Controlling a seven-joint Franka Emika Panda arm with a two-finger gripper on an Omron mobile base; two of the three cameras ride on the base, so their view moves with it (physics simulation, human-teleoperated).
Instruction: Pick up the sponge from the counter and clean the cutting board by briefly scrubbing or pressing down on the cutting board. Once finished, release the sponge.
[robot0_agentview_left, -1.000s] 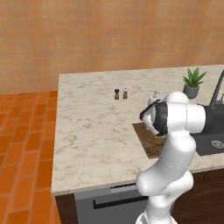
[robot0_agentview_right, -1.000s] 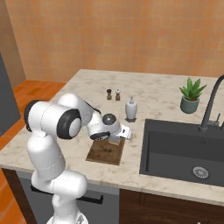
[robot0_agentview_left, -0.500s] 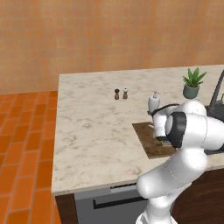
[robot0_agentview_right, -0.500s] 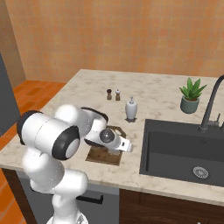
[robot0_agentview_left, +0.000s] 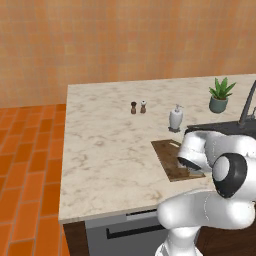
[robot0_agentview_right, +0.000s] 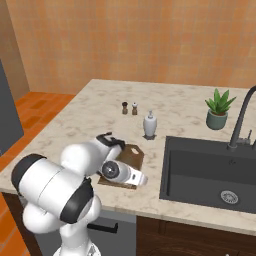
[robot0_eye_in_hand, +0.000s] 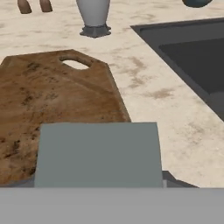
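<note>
We are hovering low over the near end of the cutting board (robot0_eye_in_hand: 57, 105), and the sponge (robot0_eye_in_hand: 97, 154) is sitting right in front of the hand camera, its grey-blue top facing us at the board's near right corner. The gripper is gripping the sponge.

We are judging the sponge to be light and soft: it should squash under pressure, so a hold across its short sides, low on the body, looks safest. The board seems stiff and flat, likely to stay put under a press.

The counter (robot0_agentview_left: 105, 145) is offering open room to the left. To the right, the sink (robot0_agentview_right: 210, 172) is lying near the board's edge, and the soap dispenser (robot0_agentview_right: 150, 125) is standing just beyond the board's far end, so scrubbing strokes should stay short.
</note>
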